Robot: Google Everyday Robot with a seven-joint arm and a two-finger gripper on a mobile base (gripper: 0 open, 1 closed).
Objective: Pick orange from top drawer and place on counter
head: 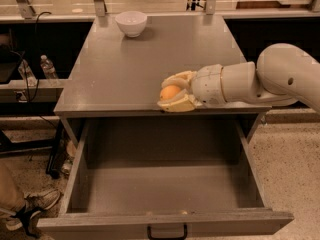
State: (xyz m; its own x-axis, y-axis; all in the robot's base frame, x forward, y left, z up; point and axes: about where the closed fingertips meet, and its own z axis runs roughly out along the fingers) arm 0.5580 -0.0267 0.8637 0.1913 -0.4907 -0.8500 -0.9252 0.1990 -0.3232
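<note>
1. State: the gripper (166,92) sits centre-right in the frame, at the front lip of the counter (125,69). Its fingers are clenched around the orange (171,91), which shows between them. We cannot tell whether the orange touches the surface.
2. Risk, letting go here: the orange is round and the counter looks smooth and a little glossy. This close to the lip, it could roll forward and fall into the open drawer (165,189) in the lower half of the frame, undoing the pick.
3. Lower finger: it looks higher than the counter's front edge. We judge that a move inward at this height would clear the edge.
4. Risk, opening from height: the orange could bounce and then roll. We would set it down further in before releasing.
5. The bowl (131,23), at upper centre-left, is well apart. We expect no collision there.
</note>
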